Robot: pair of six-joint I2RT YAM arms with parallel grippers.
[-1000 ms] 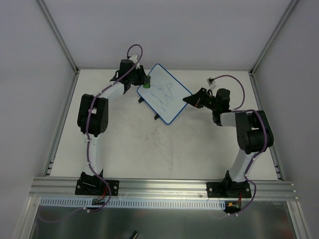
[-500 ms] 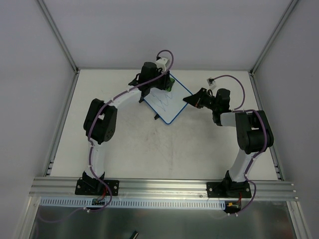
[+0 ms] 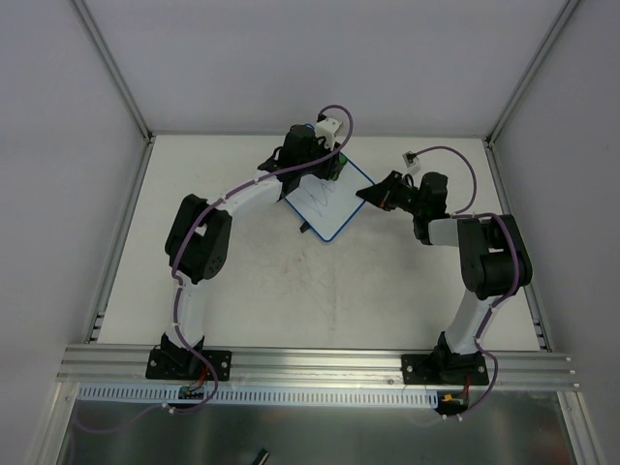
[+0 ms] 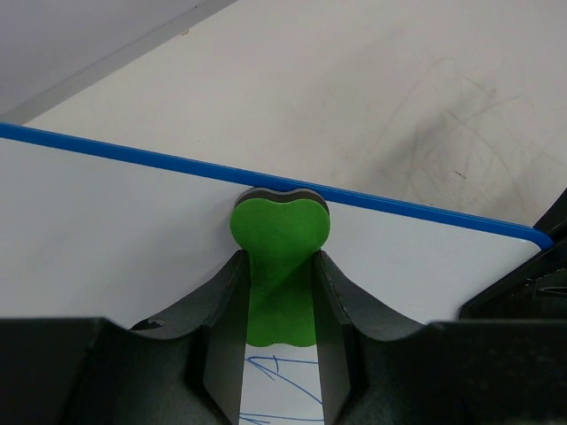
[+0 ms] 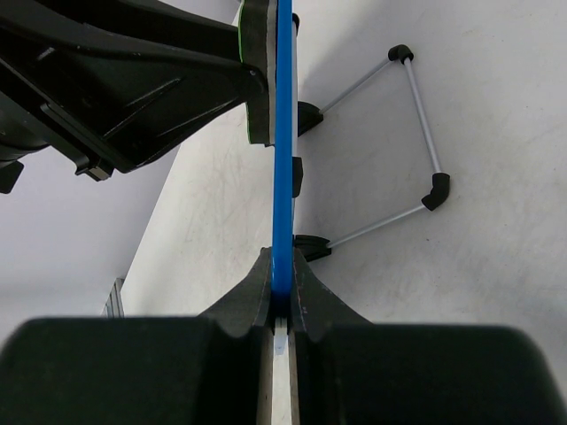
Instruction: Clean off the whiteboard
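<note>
The whiteboard [image 3: 327, 205] stands tilted at the back middle of the table, white with a blue rim and blue pen scribbles. My left gripper [image 3: 332, 167] is shut on a green eraser [image 4: 279, 239] pressed against the board face [image 4: 106, 239] near its blue top rim [image 4: 133, 152]. Pen lines show below the eraser between my fingers. My right gripper [image 3: 368, 194] is shut on the board's right edge; in the right wrist view the blue rim [image 5: 283, 133] runs edge-on out of my right gripper [image 5: 282, 266].
The board's wire stand [image 5: 416, 124] with black feet rests on the table behind it. Grey walls and metal frame rails [image 3: 116, 232] bound the table. An aluminium rail [image 3: 320, 363] runs along the near edge.
My left arm has swept the eraser rightwards across the top of the board, from its left corner to near its right corner. The right gripper has kept its hold.
</note>
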